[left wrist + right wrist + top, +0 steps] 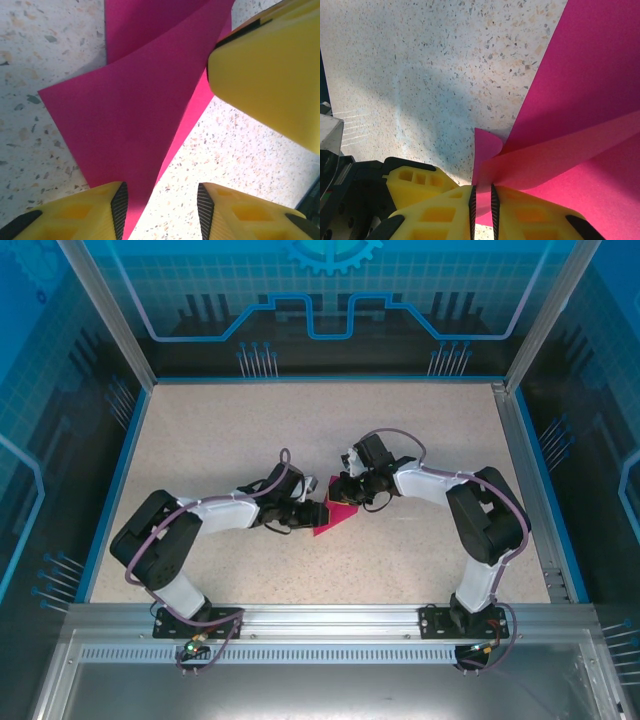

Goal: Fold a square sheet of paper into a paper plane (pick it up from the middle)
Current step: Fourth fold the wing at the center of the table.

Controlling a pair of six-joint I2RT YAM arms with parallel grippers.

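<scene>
Square sheet of paper [335, 518], part-folded, lies mid-surface [420, 440] between both tools. Right tool [482, 196] is clenched on a raised fold at one end. Left tool [162, 202] stands released, fingers apart, with the sheet's pointed end running in between them. Your left arm is the free one; I judge the point lies straight ahead, along its axis.

no legible text, no labels or numbers, no brand marks

Matt magenta paper sheet [125, 115], smooth yellow plastic fingers [75, 217], speckled stone-look matt table [445, 60]
</scene>
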